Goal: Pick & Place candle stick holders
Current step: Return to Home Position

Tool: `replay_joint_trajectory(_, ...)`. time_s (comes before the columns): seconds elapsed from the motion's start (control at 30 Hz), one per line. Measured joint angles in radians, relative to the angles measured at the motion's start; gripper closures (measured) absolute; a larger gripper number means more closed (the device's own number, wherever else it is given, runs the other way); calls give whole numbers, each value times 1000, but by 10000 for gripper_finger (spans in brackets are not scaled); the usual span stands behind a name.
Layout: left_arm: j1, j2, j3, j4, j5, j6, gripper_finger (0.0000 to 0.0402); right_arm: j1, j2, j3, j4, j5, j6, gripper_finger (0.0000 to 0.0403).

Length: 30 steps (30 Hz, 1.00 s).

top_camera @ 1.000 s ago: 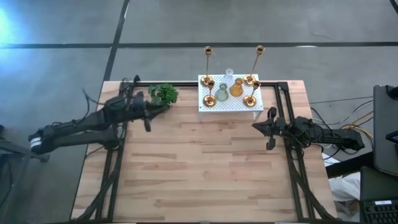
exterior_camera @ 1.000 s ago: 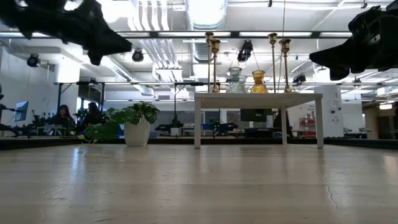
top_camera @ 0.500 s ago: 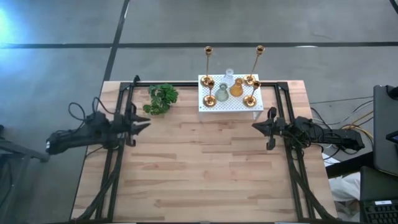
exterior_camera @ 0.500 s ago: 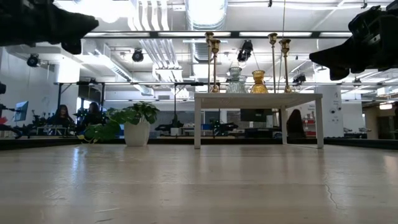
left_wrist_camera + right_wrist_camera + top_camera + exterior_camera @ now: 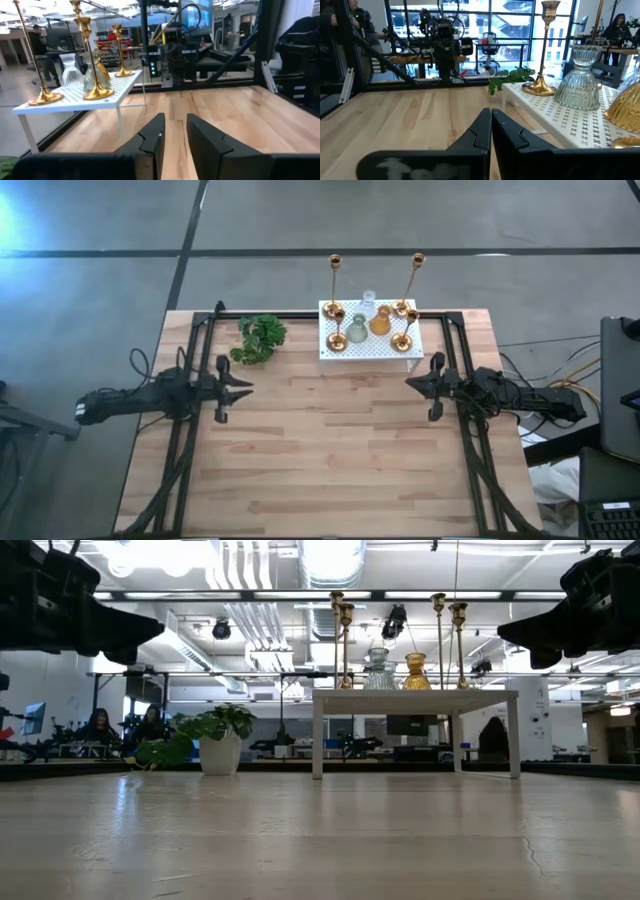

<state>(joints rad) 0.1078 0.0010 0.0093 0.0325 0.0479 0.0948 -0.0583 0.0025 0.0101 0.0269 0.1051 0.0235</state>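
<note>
Left gripper [image 5: 246, 388] hovered empty over table's [image 5: 330, 470] left side, fingers [image 5: 152, 140] slightly parted. Right gripper [image 5: 410, 384] hovered at right side, near stand's corner, fingers pressed together, holding nothing. Four gold candlesticks [image 5: 337, 340] and three glass holders [image 5: 380, 323] stood upright on white perforated stand [image 5: 375, 351] at table's far edge. Leafy plant [image 5: 260, 337] sat beside stand, toward left arm.

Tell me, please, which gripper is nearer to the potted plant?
Left. The left gripper hangs close in front of the plant; the right gripper is farther off, beyond the white stand.
</note>
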Motion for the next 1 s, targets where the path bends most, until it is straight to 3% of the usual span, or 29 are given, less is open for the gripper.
replay_joint_trajectory(0.37, -69, 0, 0, -22, -32, 15, 316, 0, 0, 0, 0, 0, 2, 394)
replay_joint_trajectory(1.0, -69, 0, -3, -23, -37, -1, 316, 0, 1, 0, 0, 0, 2, 394)
